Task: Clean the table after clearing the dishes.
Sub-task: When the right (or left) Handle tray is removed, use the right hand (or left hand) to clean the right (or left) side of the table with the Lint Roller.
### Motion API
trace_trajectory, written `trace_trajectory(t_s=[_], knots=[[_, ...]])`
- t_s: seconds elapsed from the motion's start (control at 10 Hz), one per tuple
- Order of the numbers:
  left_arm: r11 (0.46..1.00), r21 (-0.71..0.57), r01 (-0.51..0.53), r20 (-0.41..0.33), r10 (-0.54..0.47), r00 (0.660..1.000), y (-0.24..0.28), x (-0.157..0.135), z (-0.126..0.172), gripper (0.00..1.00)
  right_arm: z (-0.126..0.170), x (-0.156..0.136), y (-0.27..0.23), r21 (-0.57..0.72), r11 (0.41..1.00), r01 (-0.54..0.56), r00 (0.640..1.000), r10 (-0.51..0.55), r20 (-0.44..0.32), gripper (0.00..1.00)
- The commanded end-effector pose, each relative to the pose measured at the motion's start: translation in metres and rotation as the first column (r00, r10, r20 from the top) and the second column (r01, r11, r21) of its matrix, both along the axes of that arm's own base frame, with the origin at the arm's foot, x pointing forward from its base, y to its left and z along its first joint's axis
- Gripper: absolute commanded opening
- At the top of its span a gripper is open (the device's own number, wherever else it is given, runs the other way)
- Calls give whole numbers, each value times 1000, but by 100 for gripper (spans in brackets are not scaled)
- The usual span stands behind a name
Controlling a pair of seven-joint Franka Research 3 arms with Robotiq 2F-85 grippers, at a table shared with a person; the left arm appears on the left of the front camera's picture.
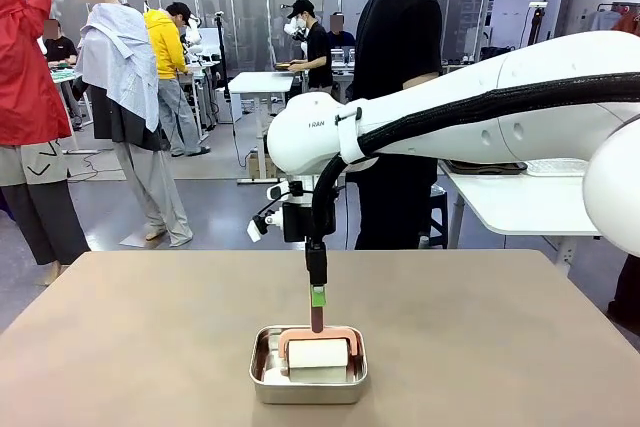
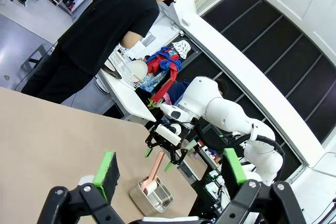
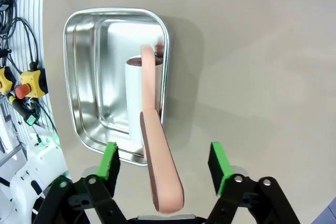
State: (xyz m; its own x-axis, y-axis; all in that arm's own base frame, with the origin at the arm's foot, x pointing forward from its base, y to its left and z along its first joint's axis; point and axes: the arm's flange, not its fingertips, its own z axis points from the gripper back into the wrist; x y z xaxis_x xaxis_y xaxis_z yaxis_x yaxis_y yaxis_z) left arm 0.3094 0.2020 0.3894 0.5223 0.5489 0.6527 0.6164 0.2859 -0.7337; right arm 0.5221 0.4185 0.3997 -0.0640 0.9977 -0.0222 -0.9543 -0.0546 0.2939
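My right pincer (image 3: 164,157) apart, astride lint-roller handle (image 3: 152,129) | handle rises from near-side tin (image 3: 79,77) | left pincer (image 2: 169,165) apart, farther

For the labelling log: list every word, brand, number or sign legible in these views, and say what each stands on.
"FRAN": dark print on the white right arm; a strap hides whatever follows.
Steel tin, roller, table: no print to be seen.
Signs and papers in the room behind: too small and blurred to read.
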Motion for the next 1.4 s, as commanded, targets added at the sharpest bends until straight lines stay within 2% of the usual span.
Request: trace_trajectory(t_s=[0.0, 0.1, 0.2, 0.3, 0.4, 0.5, 0.6, 0.7, 0.8, 0.9, 1.0, 1.1, 1.2, 1.3], knots=[[1000, -5, 9, 8, -9, 1000, 0, -5, 1, 100, -4, -13, -6, 15, 1000, 18, 1000, -18, 5, 62], [1000, -5, 9, 8, -9, 1000, 0, -5, 1, 100, -3, -13, -6, 17, 1000, 19, 1000, -19, 8, 55], [1000, -5, 9, 8, -9, 1000, 0, -5, 1, 100, -3, -13, -6, 14, 1000, 18, 1000, -19, 6, 42], [1000, -5, 9, 8, -9, 1000, 0, -5, 1, 100, -3, -12, -5, 12, 1000, 16, 1000, -16, 3, 36], [1000, -5, 9, 8, -9, 1000, 0, -5, 1, 100, -3, -12, -5, 13, 1000, 18, 1000, -18, 2, 23], [1000, -5, 9, 8, -9, 1000, 0, -5, 1, 100, -1, -12, -6, 14, 1000, 19, 1000, -19, 4, 17], [1000, -5, 9, 8, -9, 1000, 0, -5, 1, 100, 0, -14, -5, 16, 1000, 16, 1000, -16, 1, 4], [1000, -5, 9, 8, -9, 1000, 0, -5, 1, 100, 5, -16, -5, 11, 1000, 21, 1000, -21, -2, 0], [1000, -5, 9, 8, -9, 1000, 0, -5, 1, 100, 13, -20, -6, 6, 999, 32, 999, -32, -13, 0], [1000, -5, 9, 8, -9, 1000, 0, -5, 1, 100, 33, -28, -15, -13, 997, 78, 997, -78, 1, 0], [1000, -5, 9, 8, -9, 1000, 0, -5, 1, 100, 59, -39, -30, 1, 988, 155, 987, -155, 28, 5], [1000, -5, 9, 8, -9, 1000, 0, -5, 1, 100, 86, -50, -51, 31, 954, 298, 951, -299, 74, 5], [1000, -5, 9, 8, -9, 1000, 0, -5, 1, 100, 105, -60, -79, 86, 890, 448, 883, -456, 111, 5], [1000, -5, 9, 8, -9, 1000, 0, -5, 1, 100, 116, -70, -111, 148, 785, 601, 782, -616, 92, 5]])
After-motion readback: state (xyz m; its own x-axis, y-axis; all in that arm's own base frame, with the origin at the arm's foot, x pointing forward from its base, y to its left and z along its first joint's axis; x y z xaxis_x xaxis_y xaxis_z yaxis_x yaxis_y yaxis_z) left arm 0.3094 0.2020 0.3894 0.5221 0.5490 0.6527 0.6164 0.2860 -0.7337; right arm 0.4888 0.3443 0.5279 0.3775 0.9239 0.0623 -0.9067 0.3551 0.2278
